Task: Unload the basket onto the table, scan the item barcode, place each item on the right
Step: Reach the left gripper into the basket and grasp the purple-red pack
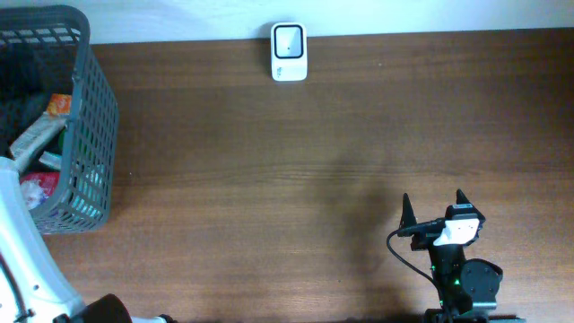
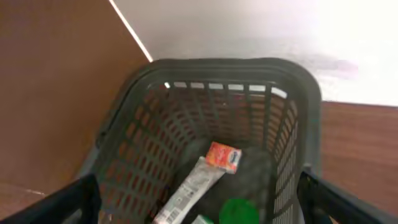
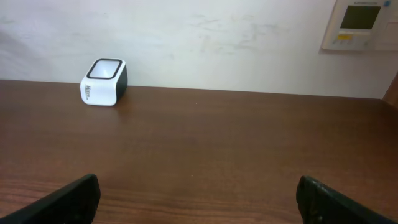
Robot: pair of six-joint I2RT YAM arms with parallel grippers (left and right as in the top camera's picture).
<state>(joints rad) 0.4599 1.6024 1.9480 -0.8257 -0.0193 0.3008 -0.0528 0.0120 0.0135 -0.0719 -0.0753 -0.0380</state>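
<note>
The white barcode scanner [image 1: 289, 51] with a dark-framed window on top stands at the table's far edge, also in the right wrist view [image 3: 104, 81]. Items lie in the dark mesh basket [image 2: 236, 64]: a long grey-white packet [image 2: 189, 186] with a printed barcode, a small orange packet [image 2: 222, 155] and a green round lid [image 2: 239, 211]. My left gripper [image 2: 199, 208] hovers open above the basket, nothing between its fingers. Open and empty too, my right gripper [image 1: 433, 199] sits near the front right, pointing toward the scanner.
The basket [image 1: 99, 99] occupies the table's left end, with a red-and-white packet [image 1: 38, 188] inside. My white left arm [image 1: 22, 242] crosses the front-left corner. A wall panel [image 3: 360, 23] hangs behind the table at the right.
</note>
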